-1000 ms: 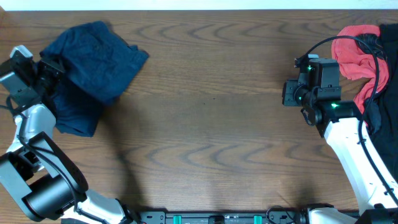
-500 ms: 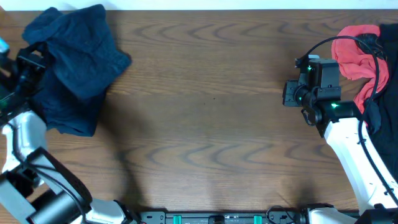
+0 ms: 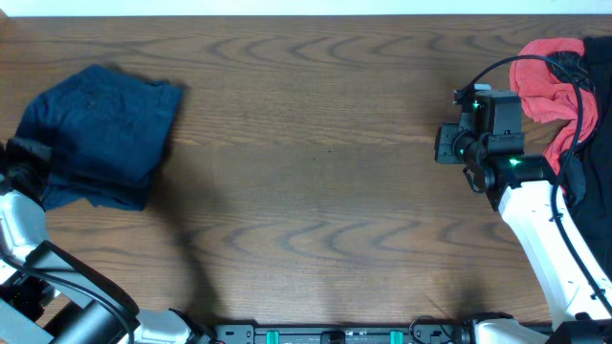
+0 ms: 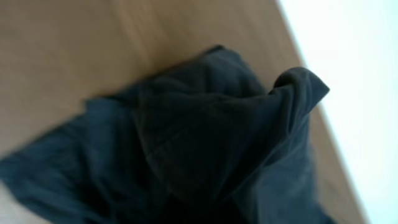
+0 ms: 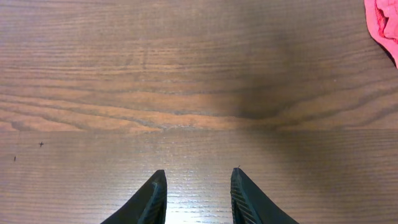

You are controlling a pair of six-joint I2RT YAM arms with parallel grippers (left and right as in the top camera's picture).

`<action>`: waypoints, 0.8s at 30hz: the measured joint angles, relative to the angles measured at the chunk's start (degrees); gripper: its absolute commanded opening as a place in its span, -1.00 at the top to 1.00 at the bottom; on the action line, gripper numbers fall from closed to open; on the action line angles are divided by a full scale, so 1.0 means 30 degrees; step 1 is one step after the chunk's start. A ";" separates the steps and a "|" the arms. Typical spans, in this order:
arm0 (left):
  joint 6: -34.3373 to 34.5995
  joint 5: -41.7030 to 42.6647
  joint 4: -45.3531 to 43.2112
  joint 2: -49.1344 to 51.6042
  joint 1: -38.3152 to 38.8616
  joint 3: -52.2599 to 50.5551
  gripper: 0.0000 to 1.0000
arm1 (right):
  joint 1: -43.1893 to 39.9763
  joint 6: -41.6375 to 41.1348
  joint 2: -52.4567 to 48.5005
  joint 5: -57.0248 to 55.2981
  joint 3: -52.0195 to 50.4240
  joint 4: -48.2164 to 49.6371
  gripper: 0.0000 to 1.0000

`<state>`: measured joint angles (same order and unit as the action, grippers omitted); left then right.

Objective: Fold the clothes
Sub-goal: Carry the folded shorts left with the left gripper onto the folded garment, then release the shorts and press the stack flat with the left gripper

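Note:
The clothes (image 3: pixel 100 134) are a dark navy-blue bundle lying at the far left of the wooden table (image 3: pixel 316 172). My left gripper (image 3: pixel 27 155) is at the bundle's left edge, almost out of the overhead view. In the left wrist view the clothes (image 4: pixel 205 143) fill the lower middle of the frame and bunch up toward the camera, hiding the fingers; the gripper is shut on the cloth. My right gripper (image 5: pixel 198 179) hovers open over bare wood at the right side of the table (image 5: pixel 186 81), nothing between its fingers. From overhead the right gripper (image 3: pixel 446 143) is far from the clothes.
A red cloth (image 3: pixel 547 78) lies at the back right corner, its edge showing as the red cloth (image 5: pixel 384 25) in the right wrist view. Black fabric (image 3: pixel 585 162) and cables hang along the right edge beside the right arm.
My left gripper has pulled the navy bundle leftward toward the table's left edge, and the cloth now lies flatter. The right arm has not moved.

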<state>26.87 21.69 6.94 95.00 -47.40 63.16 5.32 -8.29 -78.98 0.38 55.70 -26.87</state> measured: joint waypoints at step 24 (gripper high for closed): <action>-0.0889 -0.0794 -0.3519 -0.3781 -0.0357 0.0226 0.53 | 0.0000 0.0000 0.0000 -0.0576 0.0000 -0.0685 0.35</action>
<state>24.21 19.31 -3.62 83.66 -48.47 63.83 5.32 -8.29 -78.98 -1.34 55.70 -28.93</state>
